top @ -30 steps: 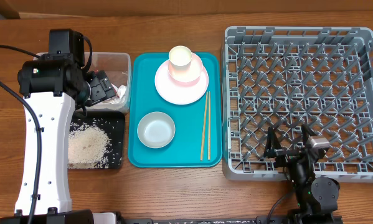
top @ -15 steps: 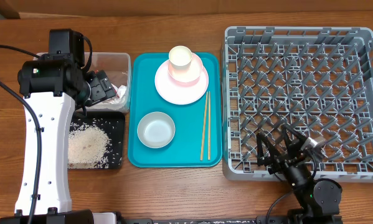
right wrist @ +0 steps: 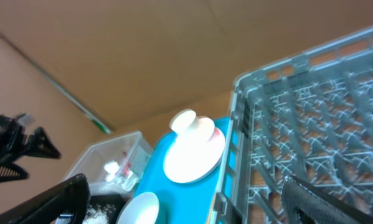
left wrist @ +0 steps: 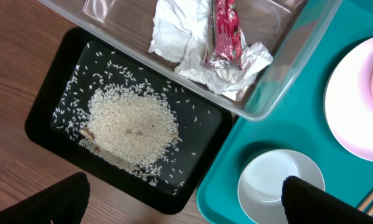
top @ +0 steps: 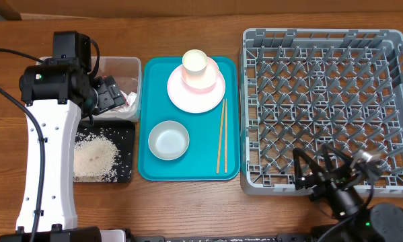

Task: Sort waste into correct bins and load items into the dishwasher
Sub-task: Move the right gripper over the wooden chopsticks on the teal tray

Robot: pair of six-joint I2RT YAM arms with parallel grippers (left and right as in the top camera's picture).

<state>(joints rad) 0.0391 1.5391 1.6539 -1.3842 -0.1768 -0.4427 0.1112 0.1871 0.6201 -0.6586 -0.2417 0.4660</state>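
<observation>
i have my left tool [top: 112, 94] spread above the clear tub [top: 124, 65] holding tissue [left wrist: 174, 37] and red wrapper [left wrist: 226, 31]; right tool [top: 317, 168] spread, empty, over the near edge of the grey rack [top: 322, 33].

The work surface is a wooden table [top: 188, 205] with a mid-brown finish. Its grain runs along the long side (visible in the overhead and left wrist views). Beyond the table's far edge stands a plain brown panel [right wrist: 142, 50], matte and resembling cardboard. A thin pale line [right wrist: 55, 85] crosses the panel diagonally and ends in a green mark. Lighting on the table is even, with soft shadows.
</observation>
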